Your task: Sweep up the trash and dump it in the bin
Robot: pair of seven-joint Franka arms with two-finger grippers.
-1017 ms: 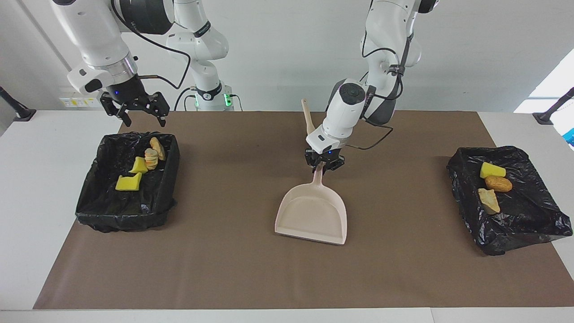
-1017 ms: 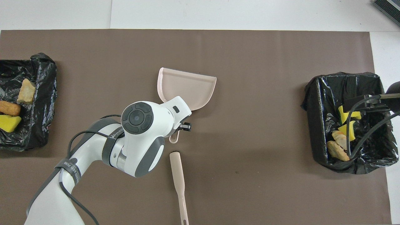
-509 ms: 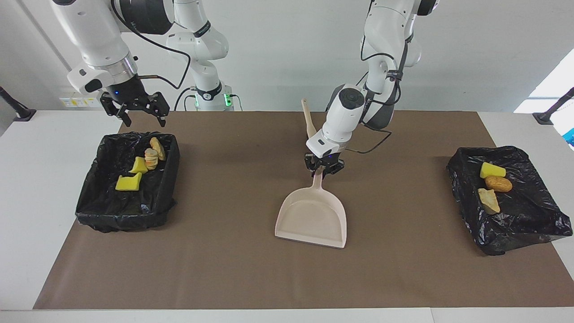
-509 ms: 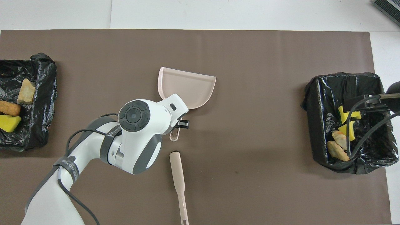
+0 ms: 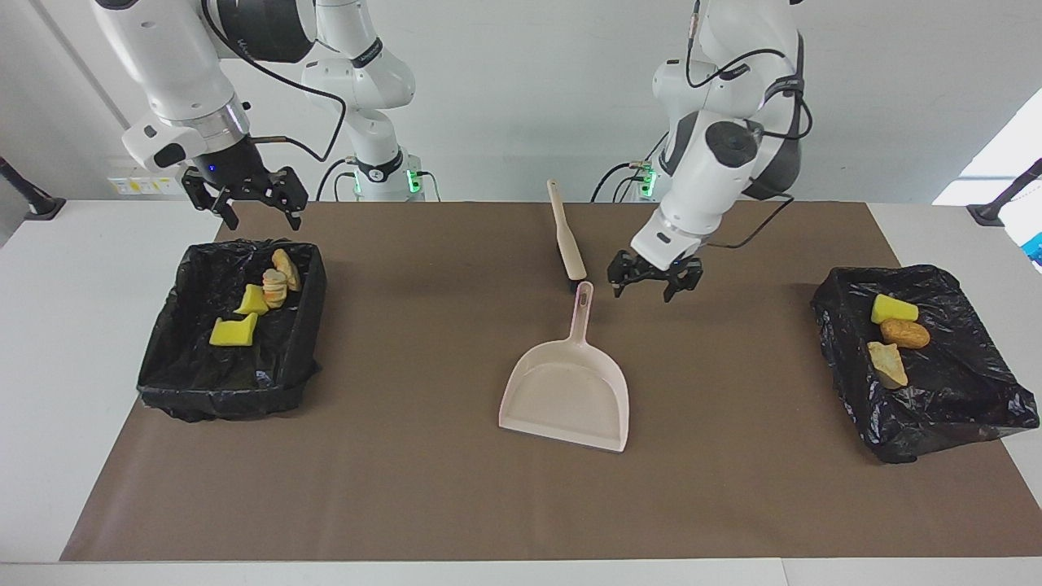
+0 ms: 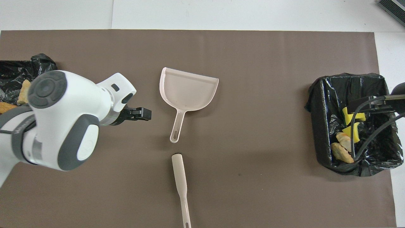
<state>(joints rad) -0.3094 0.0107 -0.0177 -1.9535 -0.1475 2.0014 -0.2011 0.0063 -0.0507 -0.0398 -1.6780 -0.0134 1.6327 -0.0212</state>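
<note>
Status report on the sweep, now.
Left hand open over the mat beside the dustpan handle; right hand open above the bin. Trash in both bins. Brush lies flat. Nothing obstructing.

White rounded arms with grey joint caps, black cables, black claws, perhaps green base lights.

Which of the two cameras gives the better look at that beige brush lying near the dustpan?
The overhead view. There the brush lies fully exposed on the brown mat, lengthwise, nearer the robots than the dustpan, apart from its handle tip. The facing view shows the brush foreshortened, its end nearly meeting the dustpan's handle.
</note>
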